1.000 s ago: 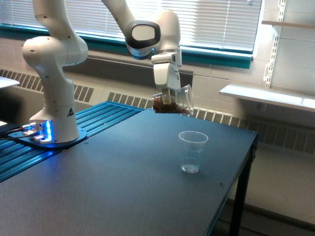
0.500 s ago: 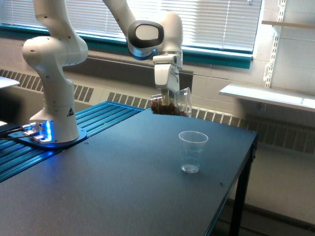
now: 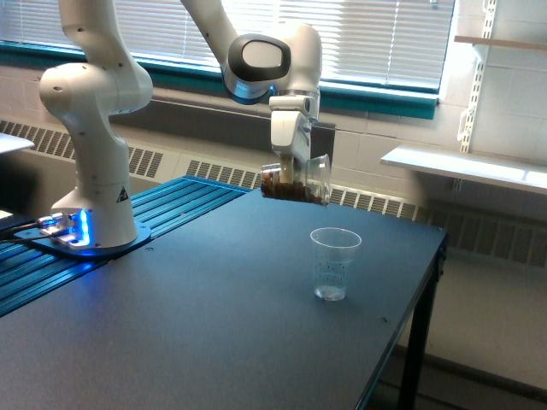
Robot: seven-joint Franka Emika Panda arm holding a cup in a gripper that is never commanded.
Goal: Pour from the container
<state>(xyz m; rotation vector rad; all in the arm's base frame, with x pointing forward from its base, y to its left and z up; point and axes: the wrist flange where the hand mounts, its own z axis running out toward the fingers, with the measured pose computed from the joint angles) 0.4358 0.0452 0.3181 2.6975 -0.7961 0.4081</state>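
Gripper [image 3: 293, 173] clamped on the tipped container [image 3: 297, 183], mouth aimed lower right toward the measuring cup [image 3: 334, 263] below

Container [image 3: 299, 181]: clear glossy plastic, brown granular fill. Cup [image 3: 334, 263]: clear thin plastic, printed marks. Table [image 3: 197, 325]: dark, matt, smooth. Arm [image 3: 98, 111]: white glossy shell.

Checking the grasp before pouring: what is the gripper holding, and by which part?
The gripper holds the jar of brown bits, tipped sideways, jaws clamped around its side wall.
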